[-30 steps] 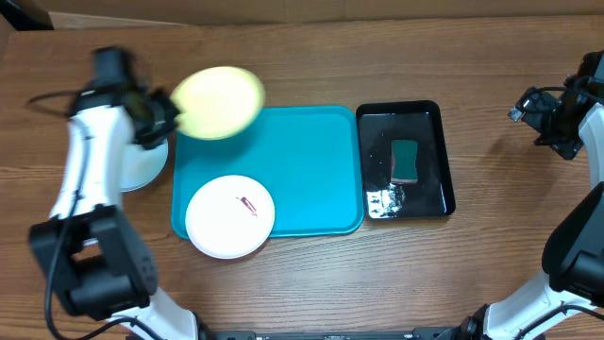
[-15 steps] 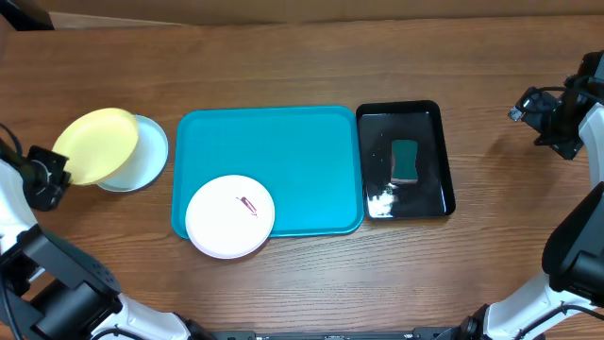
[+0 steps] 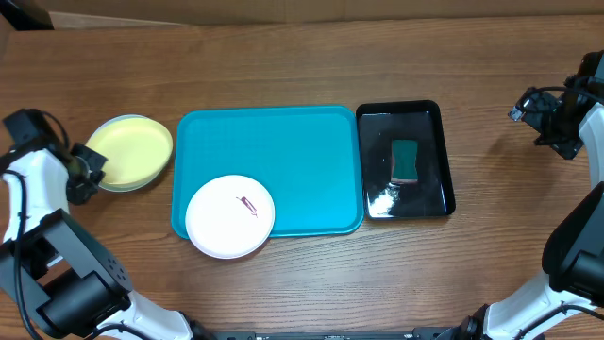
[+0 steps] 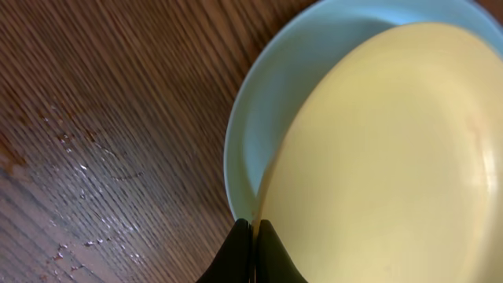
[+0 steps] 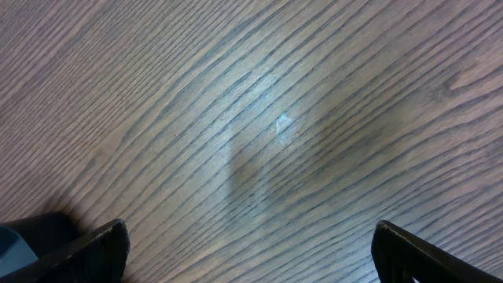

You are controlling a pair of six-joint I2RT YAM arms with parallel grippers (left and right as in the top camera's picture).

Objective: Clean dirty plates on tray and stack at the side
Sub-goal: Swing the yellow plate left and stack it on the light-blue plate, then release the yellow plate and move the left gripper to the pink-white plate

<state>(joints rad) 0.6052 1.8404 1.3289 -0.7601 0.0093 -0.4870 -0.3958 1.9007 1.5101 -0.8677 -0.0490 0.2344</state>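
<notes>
The yellow-green plate is held, slightly offset, just above the pale blue plate on the table left of the turquoise tray. My left gripper is shut on the yellow-green plate's left rim. The white plate lies at the tray's front left corner, overhanging its rim, with a small reddish smudge on it. My right gripper hangs open over bare wood at the far right, with nothing between its fingers.
A glossy black tray stands right of the turquoise tray, holding a green sponge and showing a patch of white glare. Small wet specks mark the wood left of the two plates.
My left gripper has carried the yellow-green plate from above the tray's back left corner leftward and is lowering it over the pale blue plate. The right arm has not moved.
</notes>
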